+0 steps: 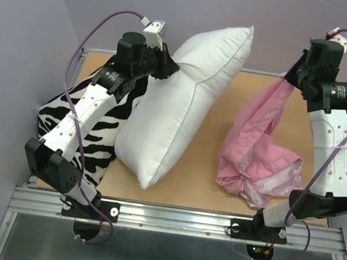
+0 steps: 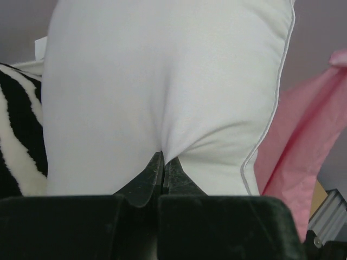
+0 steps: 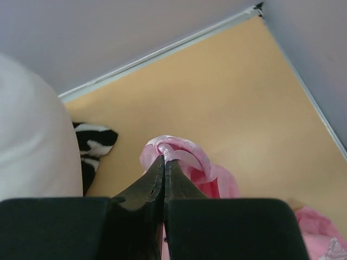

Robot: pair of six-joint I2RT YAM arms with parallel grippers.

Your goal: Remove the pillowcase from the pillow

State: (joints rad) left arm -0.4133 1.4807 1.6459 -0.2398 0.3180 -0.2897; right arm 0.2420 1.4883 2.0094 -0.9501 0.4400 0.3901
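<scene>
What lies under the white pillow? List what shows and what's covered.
Beneath the white pillow, the zebra-striped pillow pokes out on the left and the wooden table on the right. Anything else beneath is covered.

**Two slim white-and-black arms, each with a purple cable**

The left arm [image 1: 92, 109] and right arm [image 1: 329, 145] share one build: a white shell on the long link, dotted with rows of small holes, between chunky black joint housings, on a black base plate [image 1: 94, 209] at the near edge. A purple cable [image 1: 122, 13] loops from each base to a white plug [image 1: 154, 25] at the wrist. Thin red wires show at both bases. The left gripper [image 2: 164, 158] and right gripper [image 3: 164, 158] have black, tapering fingers on a blocky black body.
</scene>
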